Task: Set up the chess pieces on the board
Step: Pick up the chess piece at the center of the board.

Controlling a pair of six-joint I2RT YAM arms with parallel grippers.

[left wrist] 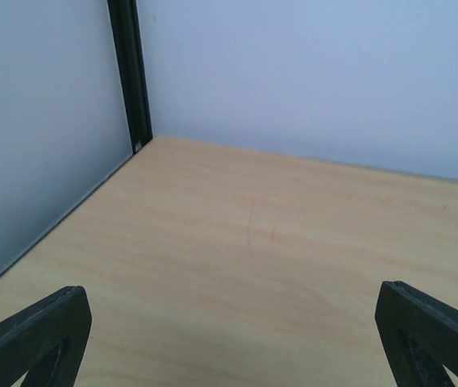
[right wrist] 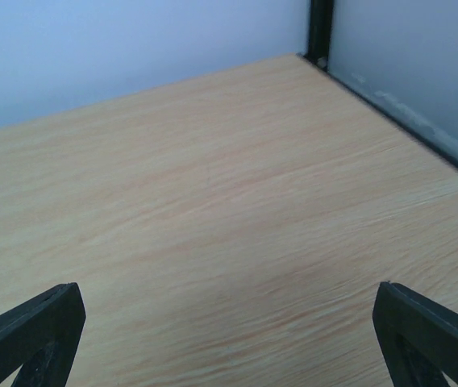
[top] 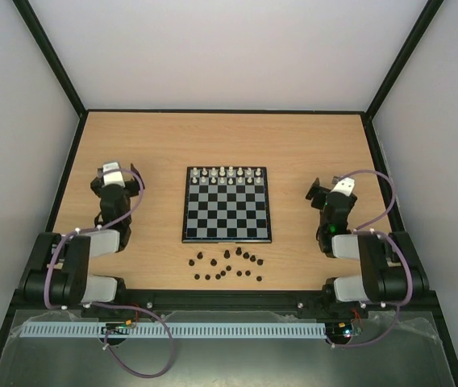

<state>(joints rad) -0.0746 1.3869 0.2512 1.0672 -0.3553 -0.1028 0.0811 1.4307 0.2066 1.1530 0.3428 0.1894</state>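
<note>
Black left jaws and right jaws, both spread wide, gripping nothing, over bare wood counter (left wrist: 253, 242). Between them the board (top: 227, 214); on the near side of both and inward, the dark chess pieces (top: 227, 264), loosely scattered. Risks: toppling crowded neighbours on descent; tiny piece squirting from an off-centre pinch.

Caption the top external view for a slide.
Dark chess pieces scattered just off the near edge of the board; white pieces lined along its far edge.
</note>
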